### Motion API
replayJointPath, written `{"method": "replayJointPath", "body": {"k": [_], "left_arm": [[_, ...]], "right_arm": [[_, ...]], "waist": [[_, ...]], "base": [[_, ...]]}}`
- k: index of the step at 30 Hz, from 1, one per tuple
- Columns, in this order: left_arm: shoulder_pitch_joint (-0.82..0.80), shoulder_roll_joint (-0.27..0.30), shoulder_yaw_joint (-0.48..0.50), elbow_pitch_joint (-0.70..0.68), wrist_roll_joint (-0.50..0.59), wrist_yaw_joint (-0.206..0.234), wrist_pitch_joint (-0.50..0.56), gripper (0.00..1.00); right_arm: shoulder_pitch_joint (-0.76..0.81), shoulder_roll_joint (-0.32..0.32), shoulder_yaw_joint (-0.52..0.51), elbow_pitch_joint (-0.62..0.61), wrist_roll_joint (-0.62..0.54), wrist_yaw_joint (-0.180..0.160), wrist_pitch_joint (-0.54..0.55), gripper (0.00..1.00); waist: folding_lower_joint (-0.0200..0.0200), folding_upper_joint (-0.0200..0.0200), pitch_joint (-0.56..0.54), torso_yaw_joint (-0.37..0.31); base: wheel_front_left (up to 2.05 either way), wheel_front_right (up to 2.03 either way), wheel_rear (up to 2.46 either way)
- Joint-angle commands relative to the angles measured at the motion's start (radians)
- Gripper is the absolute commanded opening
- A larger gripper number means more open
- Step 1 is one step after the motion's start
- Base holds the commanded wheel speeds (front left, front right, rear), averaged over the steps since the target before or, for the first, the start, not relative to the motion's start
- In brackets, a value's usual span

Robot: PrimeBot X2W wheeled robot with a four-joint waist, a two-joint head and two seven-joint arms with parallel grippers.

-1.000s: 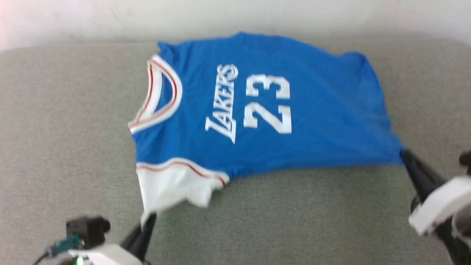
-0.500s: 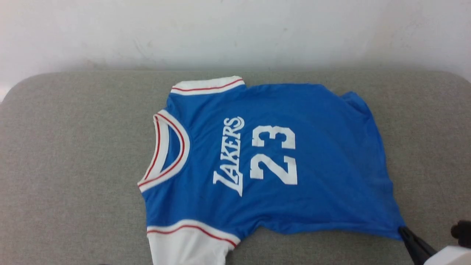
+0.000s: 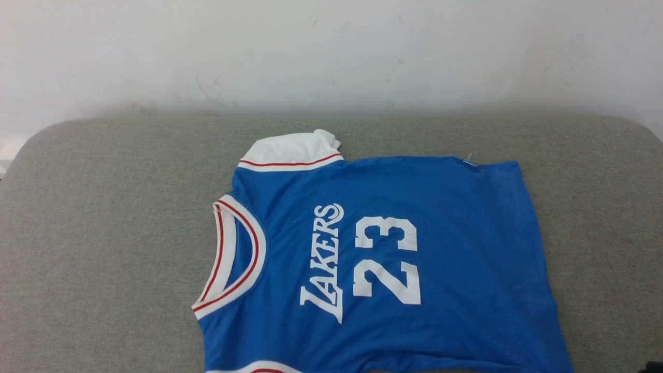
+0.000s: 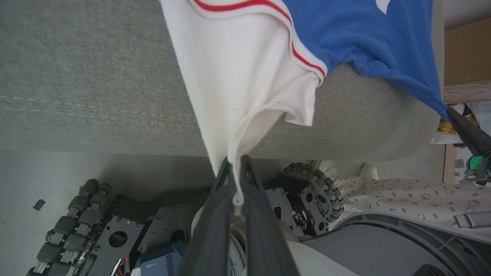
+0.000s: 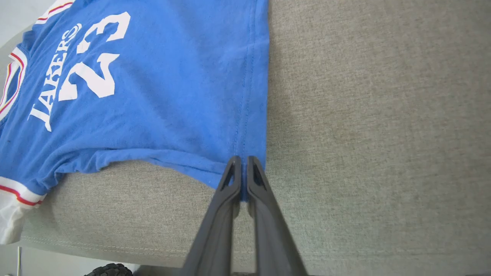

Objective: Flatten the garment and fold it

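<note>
Left claw (image 4: 235, 164) is closed on the tip of the near white sleeve (image 4: 238, 76). Right claw (image 5: 241, 161) is closed on the near hem corner (image 5: 247, 142) of the garment (image 3: 440, 248). The left grip point sits past the near edge of the grey cushion (image 3: 103, 233), so the sleeve reaches over that edge; the right grip point and the corner are still over the cushion. The blue body rests on top of the cushion with the lettering (image 3: 322, 264) facing up and the neckline toward the robot's left.

Change over the last second:
- The cloth was raised and billowing; it now lies down on the cushion.
- The far white sleeve (image 3: 290, 150), previously tucked out of sight, is now spread beyond the shoulder.
- The far hem corner, previously curled, now lies square.
- The garment sits closer to the robot on the cushion. Part of the apparent shift is head camera motion.

Assessment: the flattening stroke appears nearly complete. The near sleeve tip is unsupported, so releasing here risks the sleeve sliding off. The likely next requirement is to lay the near sleeve and corner onto the cushion before folding begins.
</note>
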Motion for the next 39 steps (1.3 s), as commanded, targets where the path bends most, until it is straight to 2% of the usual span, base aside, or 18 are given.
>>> {"method": "replayJointPath", "body": {"k": [1, 9, 14, 20, 30, 39], "left_arm": [[0.022, 0.008, 0.006, -0.011, -0.009, 0.007, -0.002, 0.00], [0.043, 0.019, 0.067, -0.054, 0.007, -0.001, -0.079, 0.00], [-0.075, 0.012, 0.088, -0.063, 0.078, -0.030, -0.146, 0.00], [-0.276, -0.005, 0.076, -0.026, 0.185, -0.048, -0.192, 0.00], [-0.579, -0.051, 0.043, 0.108, 0.292, -0.080, -0.220, 0.00], [-0.743, -0.121, -0.010, 0.302, 0.349, -0.098, -0.255, 0.00]], "right_arm": [[0.016, 0.006, -0.004, -0.013, -0.006, -0.001, 0.006, 0.00], [0.050, 0.037, -0.028, -0.067, -0.004, -0.001, 0.014, 0.00], [-0.005, 0.032, -0.053, -0.099, -0.010, -0.001, -0.006, 0.00], [-0.139, -0.015, -0.076, -0.116, -0.011, -0.001, -0.015, 0.00], [-0.365, -0.098, -0.038, -0.029, -0.017, -0.001, -0.043, 0.00], [-0.497, -0.153, 0.062, 0.118, -0.013, -0.001, -0.066, 0.00]], "waist": [[0.0000, 0.0000, -0.003, 0.000], [0.0000, 0.0000, -0.001, 0.016], [0.0000, 0.0000, 0.030, 0.025], [0.0000, 0.0000, 0.097, 0.013], [0.0000, 0.0000, 0.264, -0.007], [0.0000, 0.0000, 0.343, 0.003]], "base": [[0.00, 0.00, 0.00], [0.00, 0.00, 0.00], [0.00, 0.00, 0.00], [0.00, 0.00, 0.00], [0.00, 0.00, 0.00], [0.00, 0.00, 0.00]]}}
